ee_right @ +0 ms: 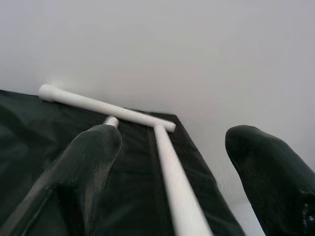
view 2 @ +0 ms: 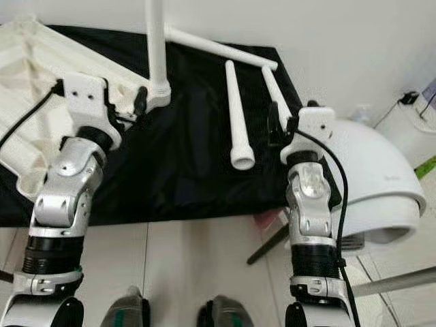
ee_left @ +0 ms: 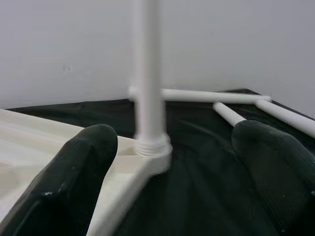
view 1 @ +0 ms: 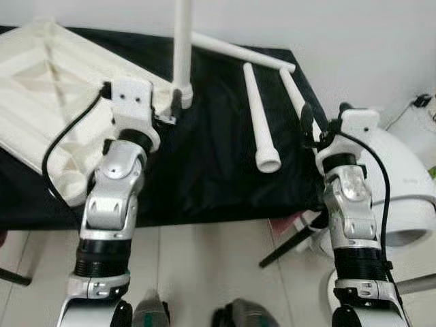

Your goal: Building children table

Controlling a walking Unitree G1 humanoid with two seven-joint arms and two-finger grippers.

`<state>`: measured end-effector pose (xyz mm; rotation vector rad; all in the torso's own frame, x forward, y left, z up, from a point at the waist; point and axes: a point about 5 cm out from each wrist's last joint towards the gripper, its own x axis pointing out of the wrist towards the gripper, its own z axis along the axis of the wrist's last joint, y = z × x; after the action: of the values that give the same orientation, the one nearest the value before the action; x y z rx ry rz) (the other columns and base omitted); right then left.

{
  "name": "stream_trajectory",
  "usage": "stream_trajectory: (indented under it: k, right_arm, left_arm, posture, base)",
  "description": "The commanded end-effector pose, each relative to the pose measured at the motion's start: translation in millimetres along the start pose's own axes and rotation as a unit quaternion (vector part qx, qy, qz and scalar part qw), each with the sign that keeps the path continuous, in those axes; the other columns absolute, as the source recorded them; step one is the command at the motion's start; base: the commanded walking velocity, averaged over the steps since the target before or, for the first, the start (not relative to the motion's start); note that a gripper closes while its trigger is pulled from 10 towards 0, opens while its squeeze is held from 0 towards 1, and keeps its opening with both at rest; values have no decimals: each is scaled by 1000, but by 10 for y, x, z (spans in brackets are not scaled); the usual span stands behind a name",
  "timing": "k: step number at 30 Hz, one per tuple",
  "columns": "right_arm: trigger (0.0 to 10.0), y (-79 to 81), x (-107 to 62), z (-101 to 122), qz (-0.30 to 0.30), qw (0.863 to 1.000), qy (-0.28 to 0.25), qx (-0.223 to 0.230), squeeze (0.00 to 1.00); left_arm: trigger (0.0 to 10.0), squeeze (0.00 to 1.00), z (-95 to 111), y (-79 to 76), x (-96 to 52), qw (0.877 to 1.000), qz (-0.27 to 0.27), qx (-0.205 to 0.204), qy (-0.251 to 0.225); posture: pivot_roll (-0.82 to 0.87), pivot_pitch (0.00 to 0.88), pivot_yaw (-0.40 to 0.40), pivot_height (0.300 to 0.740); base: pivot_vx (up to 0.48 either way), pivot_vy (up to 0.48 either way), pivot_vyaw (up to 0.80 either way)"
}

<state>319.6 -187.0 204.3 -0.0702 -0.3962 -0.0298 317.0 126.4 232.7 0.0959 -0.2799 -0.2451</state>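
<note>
The white children's tabletop (view 1: 48, 88) lies upside down on the left half of a black-covered table (view 1: 204, 177). One white leg (view 1: 182, 48) stands upright in the socket at its right corner. My left gripper (view 1: 174, 102) is open just in front of that socket (ee_left: 153, 150), not touching it. Three loose white legs lie on the cloth: one along the back (view 1: 238, 51), one in the middle (view 1: 260, 116) and one at the right (view 1: 294, 92). My right gripper (view 1: 325, 114) hovers open over the right leg (ee_right: 177, 187), holding nothing.
The black cloth ends at the table's right edge, close beside my right arm. A white rounded appliance (view 1: 409, 191) stands on the floor to the right, with a dark rod (view 1: 293, 245) leaning under the table edge. A pale wall runs right behind the table.
</note>
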Motion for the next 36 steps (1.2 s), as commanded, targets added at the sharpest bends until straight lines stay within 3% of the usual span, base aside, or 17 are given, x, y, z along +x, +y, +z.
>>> stream_trajectory:
  k: [1, 12, 15, 16, 20, 27, 34, 36]
  right_arm:
    - [10000, -100, -23, -16, -16, 1000, 7, 1, 0]
    - [10000, -121, -26, -68, -15, 1000, 22, -5, 0]
    - [10000, -240, -22, -105, -37, 999, 36, -8, 0]
    - [10000, -365, -21, -142, -55, 997, 54, -19, 0]
    - [10000, -453, -26, -225, -47, 995, 80, -33, 0]
    - [10000, -423, -8, -436, 9, 992, 122, -33, 0]
    - [10000, -328, 38, -506, 58, 990, 125, -21, 0]
    - [10000, -303, 53, -515, 69, 990, 123, -17, 0]
  left_arm:
    - [10000, 0, 1, -88, 21, 1000, -24, 1, 0]
    - [10000, 0, -21, -103, 61, 999, -37, -5, 9]
    - [10000, 0, -33, -91, 41, 999, -32, -1, 13]
    - [10000, 0, -35, -91, 18, 999, -28, -7, 17]
    - [10000, 0, -26, -125, -7, 999, -30, -13, 21]
    - [10000, 0, -26, -175, -16, 999, -32, -19, 26]
    - [10000, 0, -11, -186, -14, 999, -29, -19, 27]
    - [10000, 0, -15, -192, -23, 998, -31, -40, 30]
  posture:
    - [43, 120, -96, 740]
    - [47, 136, -103, 740]
    - [42, 139, -97, 740]
    - [38, 142, -95, 740]
    - [38, 143, -95, 740]
    - [43, 143, -96, 740]
    - [52, 140, -100, 740]
    - [55, 138, -101, 740]
  base:
    - [0, -281, 0]
    - [0, -26, 0]
    - [0, 0, 0]
    - [0, 0, 0]
    - [0, 0, 0]
    - [0, 0, 0]
    - [0, 0, 0]
    - [0, 0, 0]
